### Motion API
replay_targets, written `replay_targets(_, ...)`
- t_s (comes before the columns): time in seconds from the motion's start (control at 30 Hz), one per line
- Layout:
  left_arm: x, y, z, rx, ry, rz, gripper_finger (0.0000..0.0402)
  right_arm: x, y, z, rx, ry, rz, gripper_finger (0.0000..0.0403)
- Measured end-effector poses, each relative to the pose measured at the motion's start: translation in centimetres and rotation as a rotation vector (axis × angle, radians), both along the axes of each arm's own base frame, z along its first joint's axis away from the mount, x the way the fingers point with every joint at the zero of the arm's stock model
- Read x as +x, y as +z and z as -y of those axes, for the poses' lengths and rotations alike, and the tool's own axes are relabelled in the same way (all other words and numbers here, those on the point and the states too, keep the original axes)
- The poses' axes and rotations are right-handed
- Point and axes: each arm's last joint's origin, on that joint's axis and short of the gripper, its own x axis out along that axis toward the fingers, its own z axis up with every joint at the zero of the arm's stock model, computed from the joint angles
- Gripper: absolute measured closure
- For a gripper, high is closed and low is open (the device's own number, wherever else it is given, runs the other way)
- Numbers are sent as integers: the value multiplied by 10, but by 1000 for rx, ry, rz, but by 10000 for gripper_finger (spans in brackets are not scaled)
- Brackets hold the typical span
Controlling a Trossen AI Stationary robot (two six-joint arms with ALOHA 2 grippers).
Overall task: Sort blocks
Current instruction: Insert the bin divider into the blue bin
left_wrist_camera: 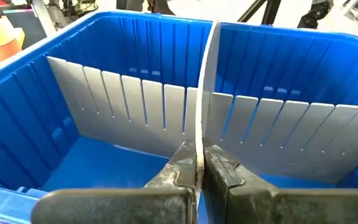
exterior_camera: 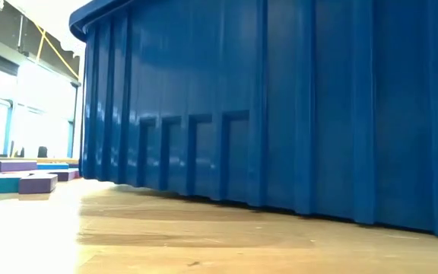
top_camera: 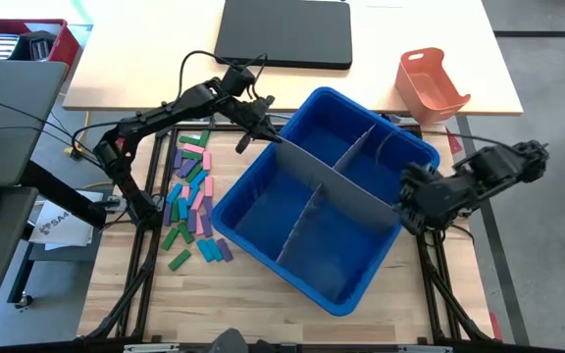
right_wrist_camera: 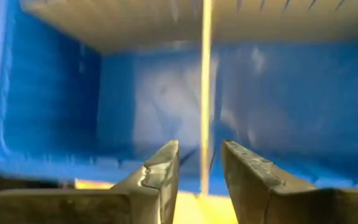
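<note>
Dozens of small blocks [top_camera: 192, 196] in green, pink, purple and blue, scattered flat on the wooden bench [top_camera: 263, 304] just beside the left wall of a blue bin [top_camera: 263, 211]; none seen inside it. From the low view, a few purple and teal ones [exterior_camera: 21, 181] lying at the foot of the bin's ribbed wall.

Bin set at an angle mid-bench, filling most of the space between the two arms. Split lengthwise by a long grey divider [top_camera: 336, 176], with shorter cross dividers [top_camera: 302, 226] on either side making four compartments, all showing bare blue floor.

Left pincer [top_camera: 263, 132] at the bin's far-left rim, pressed together on the end edge of the long grey divider [left_wrist_camera: 207, 74], fingers [left_wrist_camera: 179, 171] tight against the sheet. Right pincer [top_camera: 407, 201] at the opposite rim, spread, with the divider's other end [right_wrist_camera: 206, 74] standing between its fingers [right_wrist_camera: 160, 168] and a gap on each side.

Open wood along the near edge of the bench and in front of the bin. Black frame rails [top_camera: 145, 265] running down both sides. Beyond, a pale table [top_camera: 145, 59] carrying a dark slab [top_camera: 284, 32] and an orange-red tray [top_camera: 432, 86], well apart from the bin.
</note>
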Motion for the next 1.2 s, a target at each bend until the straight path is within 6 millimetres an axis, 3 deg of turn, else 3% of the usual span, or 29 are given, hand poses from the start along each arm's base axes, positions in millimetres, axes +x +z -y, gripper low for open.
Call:
replay_targets(0.1, 1, 2, 1, -38, 16, -12, 389, 0, 14, 3, -74, -13, 115, 278)
replay_targets(0.23, 1, 13, 2, -58, 24, -7, 340, 6, 24, 3, -165, 41, 230, 273)
replay_targets(0.47, 0, 48, 21, 97, 118, -24, 279, 26, 25, 6, -296, 108, 246, 264)
replay_targets(0.63, 19, 57, 67, 186, 130, -103, 281, 40, 22, 13, -423, 154, 197, 263)
replay_targets(0.8, 39, 43, 99, 158, 180, -214, 296, 45, 20, 16, -472, 200, 163, 263)
replay_targets(0.97, 57, 28, 114, 194, 221, -265, 315, 45, 19, 19, -468, 178, 153, 263)
replay_targets(1.2, 67, 35, 121, 218, 222, -164, 330, 70, 8, 30, -437, 75, 95, 262)
